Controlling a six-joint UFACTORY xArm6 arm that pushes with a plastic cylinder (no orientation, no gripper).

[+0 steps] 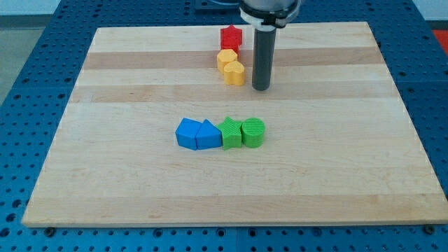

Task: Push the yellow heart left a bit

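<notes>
While my tip (260, 87), the lower end of the straight dark rod, rests on the pale wooden table (140, 182), it stands just to the view's right of the small yellow heart-shaped block (235, 72), close beside it, though I cannot tell whether the two are touching. That yellow heart lies in the upper middle part of the table and serves as the landmark for everything else. Touching it on its upper-left side is a second yellow block (225, 59), whose shape looks roughly hexagonal but is hard to make out. Above the yellow heart, and touching that second yellow block, sits a red block (231, 37) with a star-shaped outline, near the table's top edge. Well below the yellow heart, toward the view's bottom, four blocks lie in a tight row near the table's centre: a blue block (187, 133) of angular shape at the view's left end, a blue triangular block (208, 134) touching it, then a green star-like block (230, 132), and a green round block (253, 132) at the view's right end, almost straight below my tip. No claw shows on this arm, so its state cannot be told.
</notes>
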